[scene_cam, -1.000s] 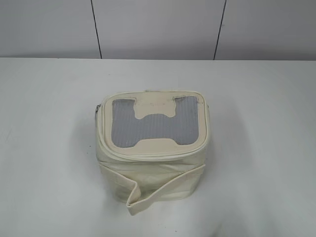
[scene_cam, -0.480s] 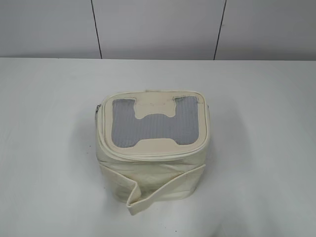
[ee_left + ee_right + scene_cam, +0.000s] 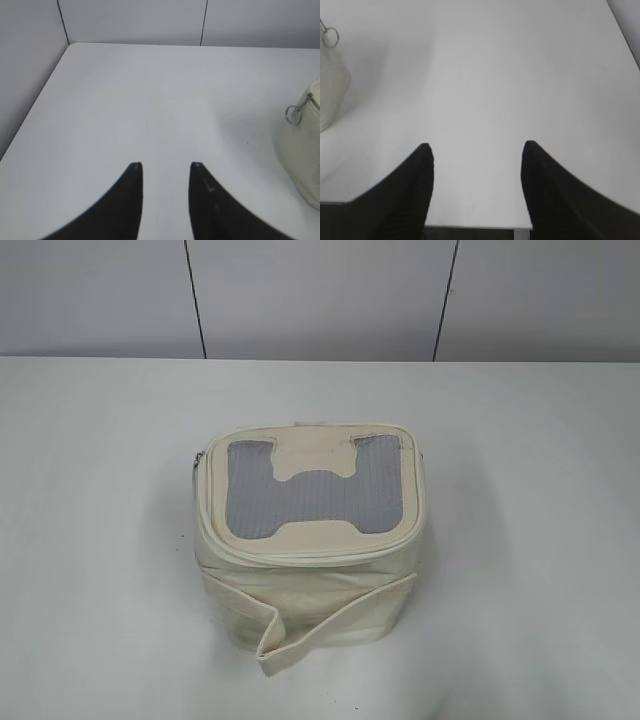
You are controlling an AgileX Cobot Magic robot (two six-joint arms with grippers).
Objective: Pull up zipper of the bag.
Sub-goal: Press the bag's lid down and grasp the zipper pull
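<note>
At table centre, exterior view: item 1, the bag (image 3: 312, 540), cream-white, boxy, upright, lid w/ grey mesh window (image 3: 313, 495) facing up, loose strap (image 3: 330, 625) drooping off its front toward 6 o'clock. Change vs. the two prior exterior shots: none of note; bag sat in the same spot and pose, lid outline differing only by a hair, no arm entered that view. Item 2, the zipper (image 3: 300, 556): thin cream line round the lid edge, appearing closed along the front, though rear run was hidden. One ring pull (image 3: 294, 114) hung at the bag's left top corner, seen at 3 o'clock in left wrist view; a second ring pull (image 3: 330, 35) showed at 10 o'clock in right wrist view, at the bag's opposite side. Item 3, left gripper (image 3: 165, 167): fingers parted by a narrow gap, nothing between them, poised over bare table (image 3: 150, 90), well apart from the bag. Item 4, right gripper (image 3: 476, 149): fingers spread wider, nothing held, likewise over bare table and well apart from the bag. Assessment: no contact w/ either pull, so task judged not begun; w/ no change across frames, approach phase looked barely started. Next need, prob.: one gripper to steady the bag, other to pinch a ring; small ring likely fiddly to catch.
</note>
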